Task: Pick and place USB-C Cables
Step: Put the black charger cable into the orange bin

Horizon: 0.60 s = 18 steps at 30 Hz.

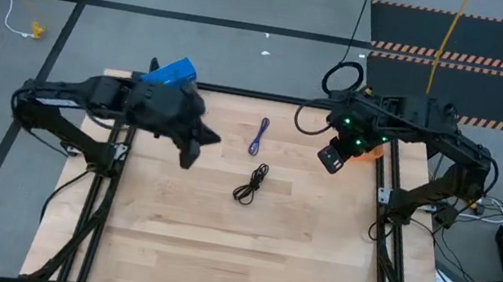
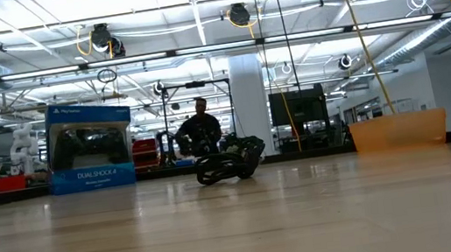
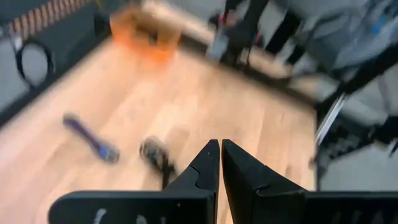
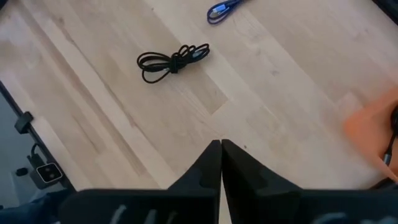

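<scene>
A black coiled USB-C cable (image 1: 251, 183) lies flat mid-table, also in the right wrist view (image 4: 173, 61), the left wrist view (image 3: 157, 154) and the low view (image 2: 228, 163). A purple-blue folded cable (image 1: 258, 137) lies beyond it toward the far edge (image 4: 222, 9) (image 3: 91, 137). Another black cable shows in the orange bin. My left gripper (image 1: 191, 155) hovers left of the black cable, shut and empty (image 3: 221, 149). My right gripper (image 1: 331, 160) hovers near the table's far right corner, shut and empty (image 4: 221, 148).
An orange bin (image 1: 372, 150) sits at the far right corner under my right arm (image 2: 398, 130) (image 3: 144, 32). A blue DualShock box (image 1: 171, 73) stands at the far left edge (image 2: 89, 145). A large black cable loop (image 1: 344, 77) lies on the floor beyond. A person (image 2: 199, 128) stands far behind.
</scene>
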Each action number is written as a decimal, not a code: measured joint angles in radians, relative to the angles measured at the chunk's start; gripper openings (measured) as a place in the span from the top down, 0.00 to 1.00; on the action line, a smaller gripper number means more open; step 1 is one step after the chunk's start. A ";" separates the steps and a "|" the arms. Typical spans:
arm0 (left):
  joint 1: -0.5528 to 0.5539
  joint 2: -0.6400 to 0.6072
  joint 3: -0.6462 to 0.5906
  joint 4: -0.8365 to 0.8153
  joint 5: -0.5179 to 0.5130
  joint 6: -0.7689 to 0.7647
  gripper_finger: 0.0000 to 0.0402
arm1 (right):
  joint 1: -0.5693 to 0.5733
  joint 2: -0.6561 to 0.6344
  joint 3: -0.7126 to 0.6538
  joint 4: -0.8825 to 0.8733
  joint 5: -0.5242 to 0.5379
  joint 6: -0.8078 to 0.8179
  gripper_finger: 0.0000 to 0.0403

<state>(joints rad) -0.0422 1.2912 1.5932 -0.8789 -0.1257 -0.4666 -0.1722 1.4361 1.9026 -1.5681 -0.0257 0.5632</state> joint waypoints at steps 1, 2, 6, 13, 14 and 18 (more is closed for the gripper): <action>0.000 0.014 -0.001 -0.035 0.012 0.003 0.95 | 0.000 0.000 0.000 0.000 0.000 -0.004 0.99; 0.000 0.033 -0.002 -0.055 0.023 0.010 0.95 | 0.000 0.000 0.000 0.000 0.000 -0.005 0.99; 0.000 0.106 -0.002 -0.109 0.057 0.052 0.95 | 0.000 0.000 0.000 0.000 0.002 -0.007 0.99; 0.000 0.216 -0.001 -0.171 0.066 0.118 0.95 | 0.000 0.000 0.000 0.000 0.003 -0.011 0.99; 0.000 0.229 -0.001 -0.195 0.065 0.129 0.95 | 0.000 0.000 0.000 0.000 0.003 -0.011 0.99; -0.008 0.253 -0.002 -0.261 0.066 0.179 0.95 | 0.000 0.000 0.000 0.000 0.003 -0.011 0.99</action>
<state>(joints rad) -0.0500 1.5440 1.5914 -1.1399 -0.0594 -0.2880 -0.1722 1.4361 1.9026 -1.5681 -0.0225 0.5522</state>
